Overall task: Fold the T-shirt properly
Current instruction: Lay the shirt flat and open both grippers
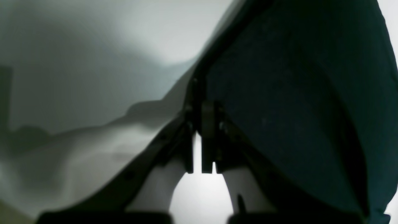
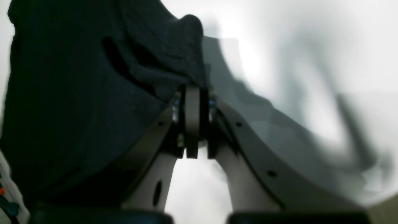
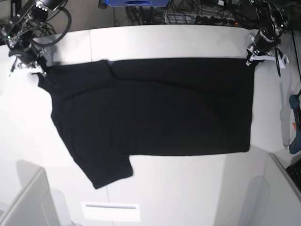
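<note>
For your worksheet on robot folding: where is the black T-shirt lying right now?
In the base view, the T-shirt lies spread across the white table's middle, its far corners pinched by the left gripper and right gripper.

Both arms are reaching out to opposite far corners of the work area. The left arm's dark metal two-fingered gripper (image 3: pixel 249 60) is pointing downward, its jaws pinching shut on an edge of the large black cloth T-shirt (image 3: pixel 155 113). The right arm's matching dark gripper (image 3: pixel 39 71) is likewise clamping the same shirt's opposite end, with its cabled wrist angling in from above.
</note>
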`<state>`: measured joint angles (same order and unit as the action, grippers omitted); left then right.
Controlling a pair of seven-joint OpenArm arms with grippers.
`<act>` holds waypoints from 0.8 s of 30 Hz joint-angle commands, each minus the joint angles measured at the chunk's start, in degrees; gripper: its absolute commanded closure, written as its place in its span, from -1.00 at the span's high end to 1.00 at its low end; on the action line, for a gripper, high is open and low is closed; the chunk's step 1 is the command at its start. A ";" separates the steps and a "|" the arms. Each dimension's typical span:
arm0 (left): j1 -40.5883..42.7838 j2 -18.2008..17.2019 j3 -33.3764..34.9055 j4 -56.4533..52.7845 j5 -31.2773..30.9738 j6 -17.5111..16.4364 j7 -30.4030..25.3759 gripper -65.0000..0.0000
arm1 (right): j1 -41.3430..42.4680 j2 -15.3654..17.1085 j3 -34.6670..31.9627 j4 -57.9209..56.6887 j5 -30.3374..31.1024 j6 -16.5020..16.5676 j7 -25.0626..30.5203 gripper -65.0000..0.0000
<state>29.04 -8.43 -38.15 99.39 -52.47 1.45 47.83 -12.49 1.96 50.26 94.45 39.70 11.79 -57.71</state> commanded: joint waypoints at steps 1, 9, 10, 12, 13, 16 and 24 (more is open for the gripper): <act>1.42 -0.41 -0.40 2.10 -0.15 -0.35 -0.67 -1.00 | -0.56 0.99 0.33 1.94 0.69 0.30 1.05 -1.00; 6.00 1.00 -0.40 3.86 -0.15 -0.44 -0.67 -1.00 | -4.61 0.90 0.33 3.26 0.69 0.30 1.05 -1.00; 6.35 1.09 -0.40 3.86 -0.15 -0.44 -0.67 -1.00 | -5.05 0.90 0.33 3.26 0.69 0.30 1.05 -1.00; 6.88 1.09 -0.40 3.68 -0.15 -0.44 -0.67 -1.00 | -6.10 0.90 0.33 3.26 0.69 0.30 1.05 -1.00; 7.14 1.09 -0.40 3.68 -0.15 -0.44 -0.67 -1.00 | -6.54 0.90 0.33 3.26 0.69 0.30 1.05 -1.00; 7.49 1.09 -0.57 3.68 -0.15 -0.44 -0.76 -1.00 | -7.68 0.81 0.33 3.26 0.69 0.30 1.23 -1.00; 8.72 1.44 -0.84 3.86 -0.15 -0.35 -0.76 -1.00 | -7.77 1.08 0.33 3.26 0.69 0.30 1.05 -1.00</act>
<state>37.21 -6.66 -38.46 102.26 -52.31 1.41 47.72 -20.21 2.04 50.26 96.60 39.83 11.77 -57.65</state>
